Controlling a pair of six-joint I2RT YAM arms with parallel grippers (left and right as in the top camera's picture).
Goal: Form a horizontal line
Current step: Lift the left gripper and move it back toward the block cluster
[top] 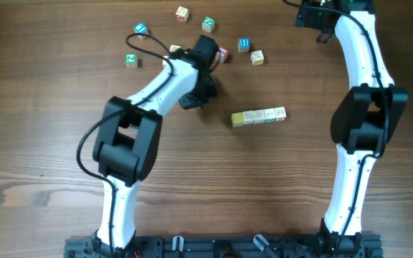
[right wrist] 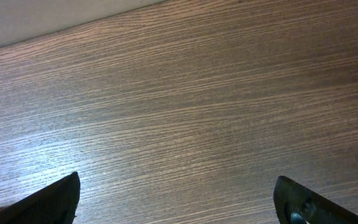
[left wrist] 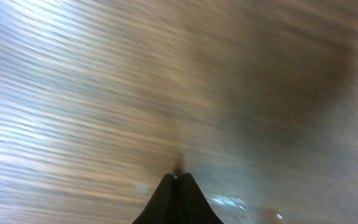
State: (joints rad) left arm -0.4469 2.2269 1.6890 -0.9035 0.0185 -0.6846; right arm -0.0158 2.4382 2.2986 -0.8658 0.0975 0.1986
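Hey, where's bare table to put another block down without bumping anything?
Bare wood lies in front of the row of cubes, between the left arm and right arm. It is crowded at the far edge, where loose cubes sit by the left arm's end.

A brown wooden table (top: 34, 143) with fine grain fills the view. Small loose cubes lie scattered across its far part. There is a pale cube with a red mark (top: 182, 13), a green-faced cube (top: 208, 24) near it and a blue-faced cube (top: 140, 29) further left. A second green-faced cube (top: 130, 60) sits below that. Another blue-faced cube (top: 244, 45) has a yellowish cube (top: 257, 57) just beside it, and a red-faced cube (top: 223, 54) is partly hidden.
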